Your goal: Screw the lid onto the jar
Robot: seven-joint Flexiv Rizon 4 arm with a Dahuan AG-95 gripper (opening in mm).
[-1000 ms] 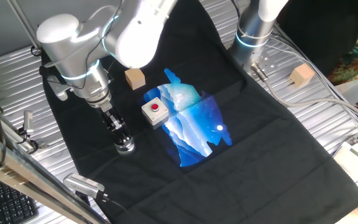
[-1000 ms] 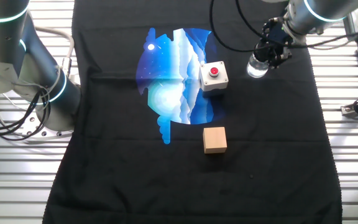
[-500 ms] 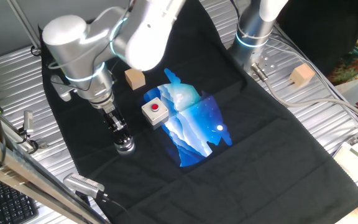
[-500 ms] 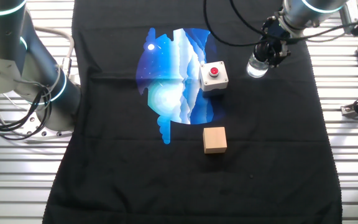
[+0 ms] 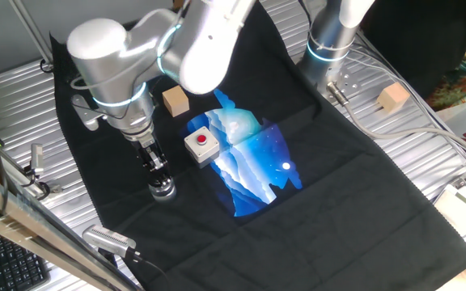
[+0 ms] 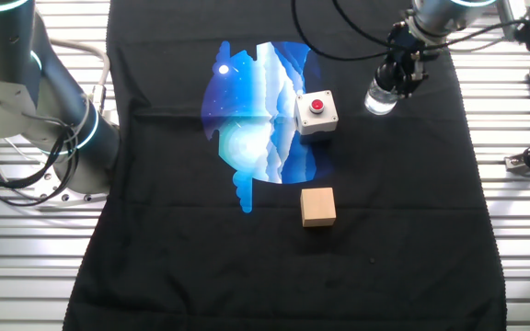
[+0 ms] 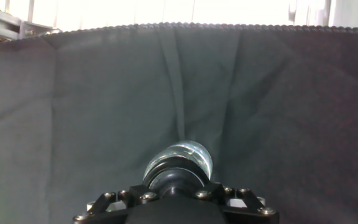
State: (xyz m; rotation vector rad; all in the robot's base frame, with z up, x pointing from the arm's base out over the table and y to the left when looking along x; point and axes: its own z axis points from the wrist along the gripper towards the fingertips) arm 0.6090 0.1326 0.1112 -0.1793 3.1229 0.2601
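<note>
Black cloth (image 5: 362, 194) covers the table, and the jar (image 5: 163, 189) stands on it near the edge, just beside the red-button box (image 5: 201, 143) and apart from the wooden cube (image 6: 318, 206). The gripper (image 5: 158, 173) sits directly over it, fingers closed on the lid (image 7: 178, 177) atop the jar. Against the earlier frames, the arm's upper joints have swung round while jar and hand kept their place, which suggests a turning stroke mid-screwing; how tight the lid sits cannot be told.
</note>
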